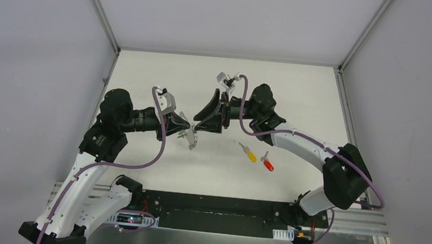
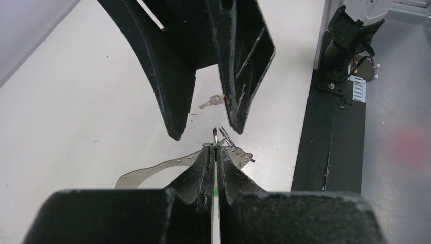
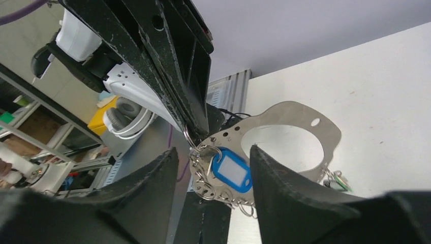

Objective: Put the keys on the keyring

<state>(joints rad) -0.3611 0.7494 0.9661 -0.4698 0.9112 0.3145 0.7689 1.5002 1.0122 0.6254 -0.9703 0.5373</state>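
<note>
Keyring (image 3: pixel 295 113) clamped by left gripper (image 2: pixel 216 148); right gripper (image 3: pixel 212 149), jaws apart astride the blue tag (image 3: pixel 232 174), should close squarely, clear of small rings (image 3: pixel 203 189).

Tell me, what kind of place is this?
Probably a robot lab's test booth. A left arm and a right arm are bolted at a white table, grey walls on metal rails box it in, and cluttered shelving stands beyond.

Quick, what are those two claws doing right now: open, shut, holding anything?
Left gripper: shut, holding the keyring.
Right gripper: open, holding nothing.
</note>
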